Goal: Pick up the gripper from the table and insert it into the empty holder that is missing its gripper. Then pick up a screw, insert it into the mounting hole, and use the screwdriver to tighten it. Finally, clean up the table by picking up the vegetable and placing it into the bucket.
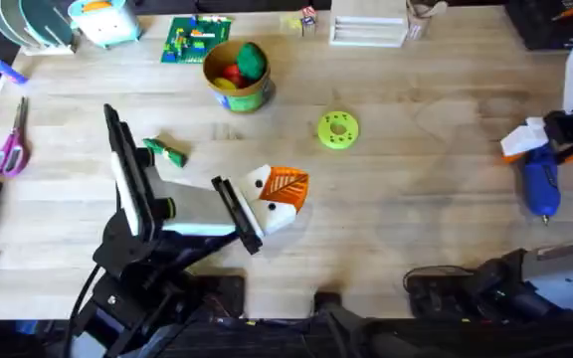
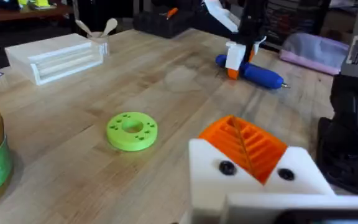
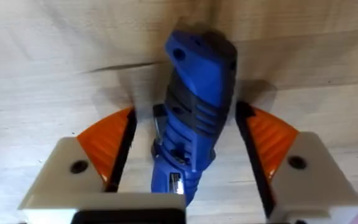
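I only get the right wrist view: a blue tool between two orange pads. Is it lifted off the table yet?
Observer: No. From overhead, the screwdriver lies flat near the right edge of the table, with the open right gripper straddling its handle end.
Operator: Is anything green lying loose out there?
Observer: Yes, the vegetable lies on the wood on the left side, outside the bucket.
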